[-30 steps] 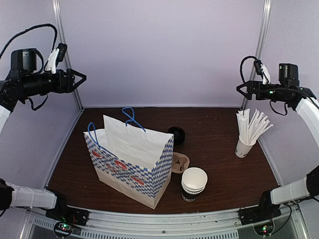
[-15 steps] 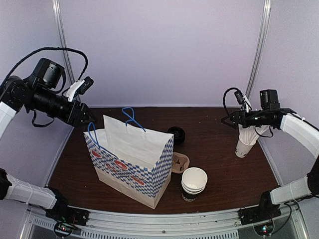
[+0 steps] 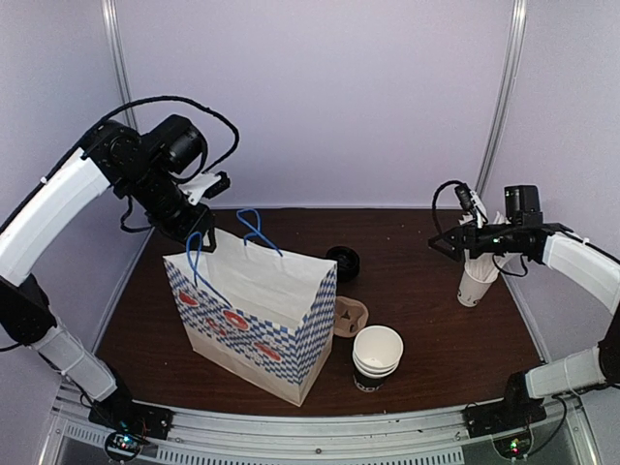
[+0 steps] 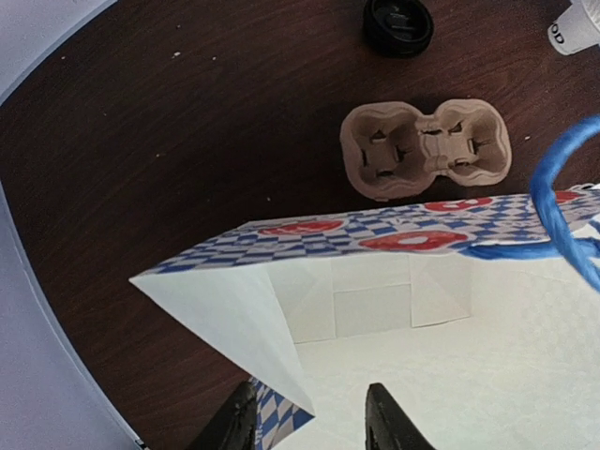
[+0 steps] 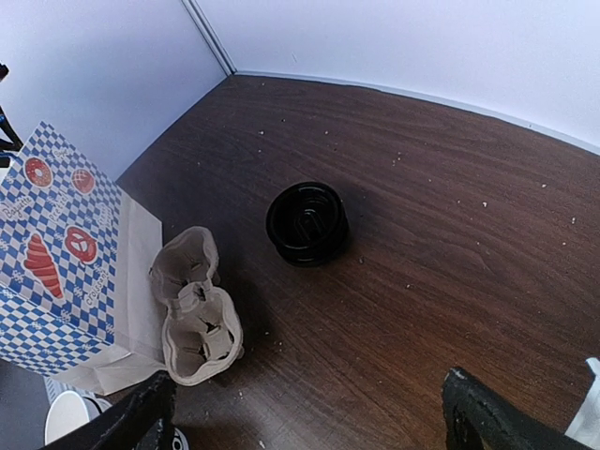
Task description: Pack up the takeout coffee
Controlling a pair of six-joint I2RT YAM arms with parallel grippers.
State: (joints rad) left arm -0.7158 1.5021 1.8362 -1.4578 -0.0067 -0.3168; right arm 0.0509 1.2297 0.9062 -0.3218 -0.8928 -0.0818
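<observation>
The small black thing is a stack of cup lids. It stands on the table behind the bag's right end and shows in the left wrist view (image 4: 397, 23) and the right wrist view (image 5: 307, 222). The blue-checked paper bag (image 3: 257, 320) stands open, white inside (image 4: 394, 309). My left gripper (image 3: 199, 225) is open above the bag's back-left corner, and its fingertips straddle the bag's rim (image 4: 311, 429). My right gripper (image 3: 438, 242) is wide open and empty (image 5: 305, 433). It hovers to the right of the lids, well apart from them.
A cardboard cup carrier (image 3: 351, 316) lies beside the bag's right end (image 5: 192, 305). A stack of lidless white-rimmed cups (image 3: 377, 354) stands near the front. A white cup of straws (image 3: 480, 262) stands right under my right arm. The bag's blue handles (image 3: 254, 228) stick up.
My left arm has swung in from the left wall and come down over the bag's back-left corner. My right gripper has dropped and moved left, over the table by the straws.
</observation>
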